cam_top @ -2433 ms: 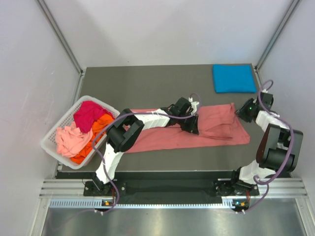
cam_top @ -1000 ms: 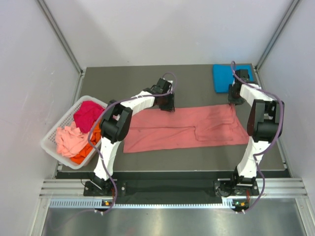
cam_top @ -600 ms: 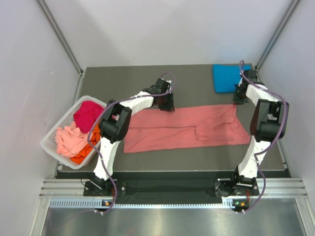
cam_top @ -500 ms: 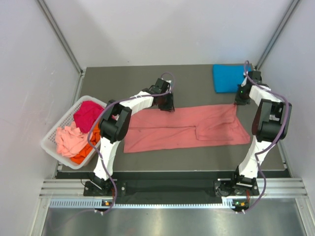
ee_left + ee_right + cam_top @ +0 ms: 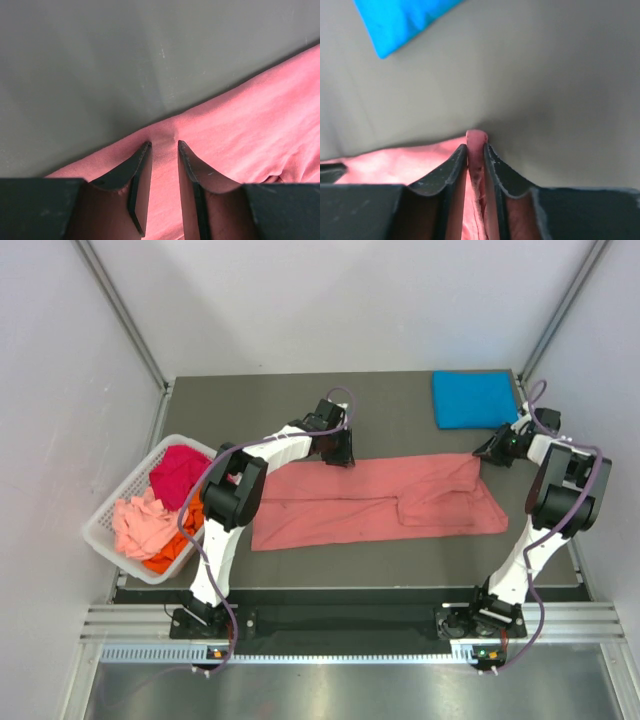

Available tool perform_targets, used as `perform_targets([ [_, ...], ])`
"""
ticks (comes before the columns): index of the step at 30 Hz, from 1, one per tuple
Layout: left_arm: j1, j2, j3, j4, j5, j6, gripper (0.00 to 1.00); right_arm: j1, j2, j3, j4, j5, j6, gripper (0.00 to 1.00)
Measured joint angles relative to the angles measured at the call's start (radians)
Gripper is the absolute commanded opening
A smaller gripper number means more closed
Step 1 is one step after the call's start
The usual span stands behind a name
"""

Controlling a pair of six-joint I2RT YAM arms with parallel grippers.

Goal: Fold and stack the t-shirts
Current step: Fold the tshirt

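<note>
The salmon-pink t-shirt point(image 5: 370, 502) is laid flat across the middle of the worktop point(image 5: 290, 405) as a long band, with a crease running along it. Its far right corner is nipped in the right claw point(image 5: 476, 148): a thin ridge of cloth is seen standing up between the two closed-in fingers. The left claw point(image 5: 164, 146) is set down on the far left edge, its fingers drawn close with a small pucker of cloth at the tips; whether the cloth is truly held there cannot be told. The bright blue t-shirt point(image 5: 475, 398) is seen folded at the far right corner of the worktop, and other t-shirts point(image 5: 180, 472) are heaped in the white basket point(image 5: 100, 518) at the left.

The cloth is judged to be light, limp and thin, so no shape will be kept once it is lifted; it is expected to sag and drag between the two holds. It is best taken at the far corners, all layers together, so that the fold can be laid squarely. A shallow pinch may be lost.
</note>
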Motion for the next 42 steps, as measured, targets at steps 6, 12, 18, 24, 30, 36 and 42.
perform_targets([
  [6, 0.002, 0.002, 0.002, 0.000, 0.008, -0.004, 0.33, -0.031, 0.014, -0.018, 0.074, -0.096, 0.058, 0.00],
  [12, 0.004, 0.004, 0.004, -0.001, 0.015, -0.008, 0.33, -0.051, 0.039, -0.036, 0.136, -0.161, 0.122, 0.05],
  [18, 0.005, 0.005, 0.004, 0.000, 0.015, -0.008, 0.33, -0.101, 0.044, -0.083, 0.185, -0.206, 0.213, 0.01],
  [24, 0.005, 0.006, 0.005, -0.001, 0.015, -0.011, 0.33, -0.130, 0.052, -0.159, 0.301, -0.258, 0.356, 0.00],
  [30, 0.005, 0.006, 0.005, -0.001, 0.015, -0.011, 0.33, -0.145, 0.060, -0.218, 0.425, -0.295, 0.493, 0.21],
  [36, 0.005, 0.006, 0.006, -0.002, 0.015, -0.011, 0.33, -0.160, 0.060, -0.250, 0.506, -0.313, 0.567, 0.24],
  [42, 0.005, 0.008, 0.008, -0.003, 0.016, -0.015, 0.33, -0.159, 0.060, -0.212, 0.468, -0.298, 0.533, 0.29],
])
